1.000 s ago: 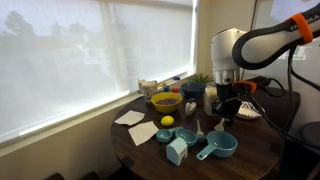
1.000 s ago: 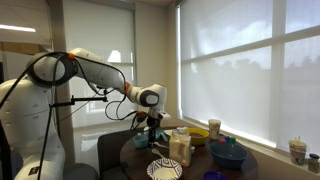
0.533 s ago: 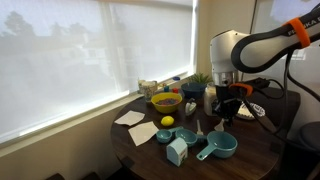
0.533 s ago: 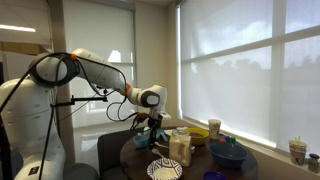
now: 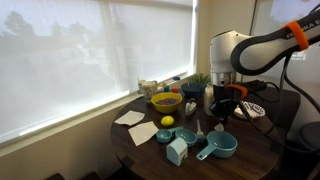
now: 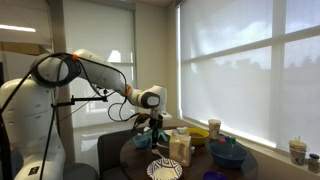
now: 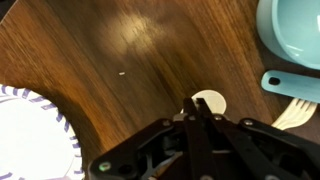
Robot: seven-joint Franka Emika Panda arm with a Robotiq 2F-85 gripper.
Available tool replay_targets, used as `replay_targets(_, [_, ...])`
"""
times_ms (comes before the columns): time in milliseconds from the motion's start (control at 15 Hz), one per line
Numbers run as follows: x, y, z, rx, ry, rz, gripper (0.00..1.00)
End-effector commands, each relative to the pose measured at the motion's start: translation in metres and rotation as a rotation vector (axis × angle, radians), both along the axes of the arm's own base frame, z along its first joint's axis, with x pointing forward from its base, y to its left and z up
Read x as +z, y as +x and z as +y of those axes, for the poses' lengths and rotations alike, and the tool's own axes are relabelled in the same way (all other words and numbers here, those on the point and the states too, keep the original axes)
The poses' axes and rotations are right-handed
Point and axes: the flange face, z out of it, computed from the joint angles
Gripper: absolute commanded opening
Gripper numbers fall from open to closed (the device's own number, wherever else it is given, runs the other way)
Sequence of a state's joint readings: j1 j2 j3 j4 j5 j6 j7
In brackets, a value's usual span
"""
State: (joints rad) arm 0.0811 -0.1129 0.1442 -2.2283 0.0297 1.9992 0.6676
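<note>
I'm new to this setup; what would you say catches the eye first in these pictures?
The big white robot arm stands out first, bent down over the round dark table by the window, its pincer shut on a small white spoon. Next comes the colourful clutter: a yellow bowl with a lemon in front of it, and teal measuring cups nearer the table's front edge.
</note>
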Motion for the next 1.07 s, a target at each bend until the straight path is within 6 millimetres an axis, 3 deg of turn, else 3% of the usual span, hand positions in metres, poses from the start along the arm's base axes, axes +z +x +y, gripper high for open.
replay_targets(0, [-0.007, 0.003, 0.005, -0.011, -0.014, -0.039, 0.01])
replay_targets(400, [-0.019, 0.001, 0.004, -0.013, 0.004, -0.038, 0.01])
replay_targets(1000, [-0.021, 0.003, 0.006, -0.010, 0.005, -0.057, 0.01])
